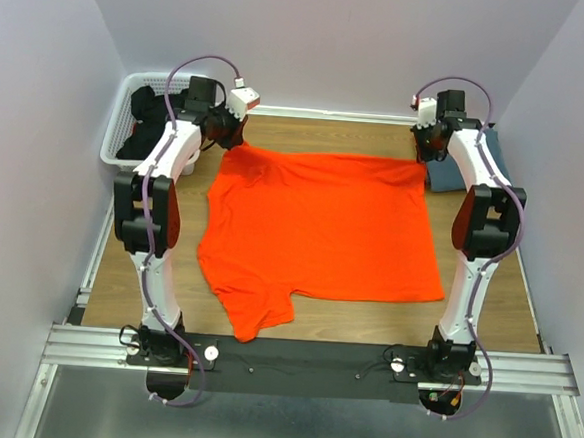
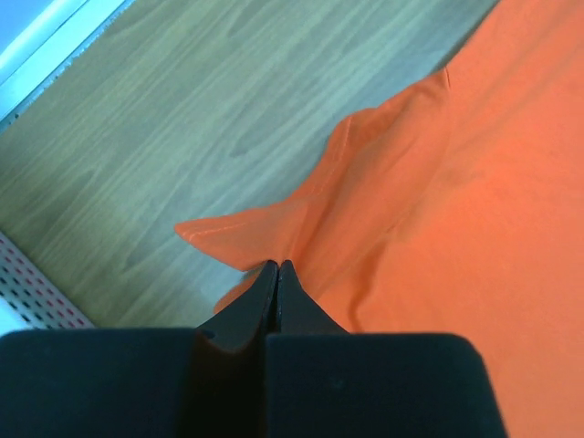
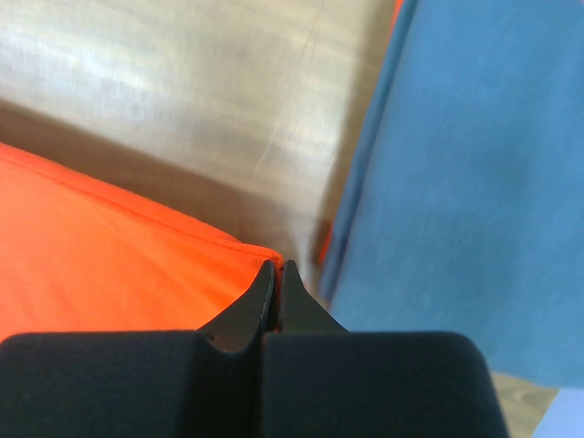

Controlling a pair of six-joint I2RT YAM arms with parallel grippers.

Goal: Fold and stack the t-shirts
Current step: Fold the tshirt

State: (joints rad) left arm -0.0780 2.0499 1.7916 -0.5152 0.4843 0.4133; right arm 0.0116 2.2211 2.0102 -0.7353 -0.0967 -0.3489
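The orange t-shirt [image 1: 321, 231] lies spread flat across the wooden table, with one sleeve toward the near edge. My left gripper [image 1: 232, 140] is shut on its far left corner, and the cloth [image 2: 383, 182] rises in a ridge to the closed tips [image 2: 277, 265]. My right gripper [image 1: 427, 153] is shut on the far right corner [image 3: 109, 265], the tips [image 3: 276, 265] pinching the hem. The slate blue-grey t-shirt [image 1: 443, 175] lies at the back right, partly hidden by the right arm, and it shows close beside the right gripper in the right wrist view [image 3: 474, 182].
A white perforated basket [image 1: 117, 147] holding dark cloth stands at the back left corner, just left of the left arm. Walls close in the table on three sides. Bare wood [image 2: 182, 119] shows beyond the shirt's far edge.
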